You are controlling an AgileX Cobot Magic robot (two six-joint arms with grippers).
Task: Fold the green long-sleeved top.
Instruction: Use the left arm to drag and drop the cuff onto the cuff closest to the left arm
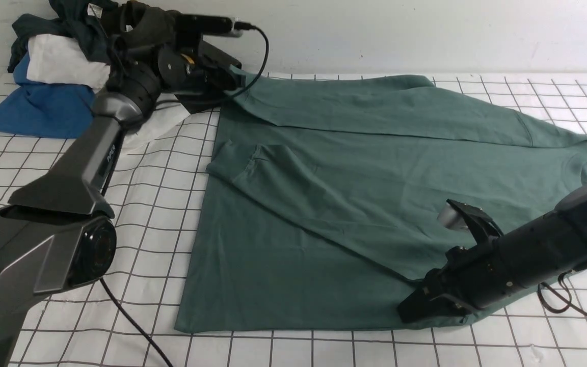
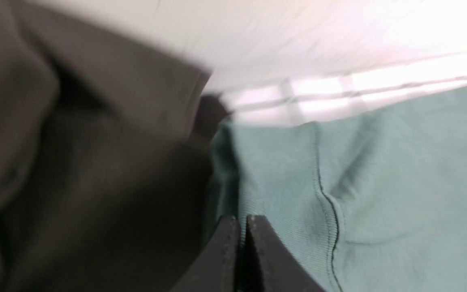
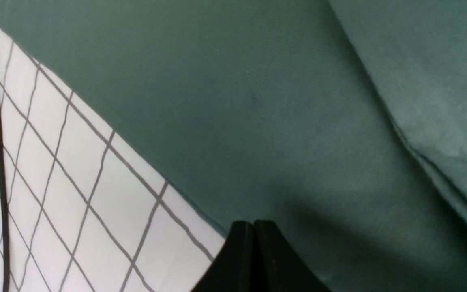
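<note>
Front view: the green long-sleeved top (image 1: 293,275) lies flat across the gridded tabletop (image 1: 543,346), near sleeve angled over the body, far sleeve laid along the far side; the step looks like settling that far sleeve, best done by drawing the cuff gently inward while the right pincer (image 1: 406,312), closed, pins the near edge

Left wrist view: the left pincer (image 2: 239,227) is shut at the cuff, seemingly nipping its edge; dark garment (image 2: 108,194) just beside, easily snagged

Right wrist view: smooth, matte cloth, one long fold line
</note>
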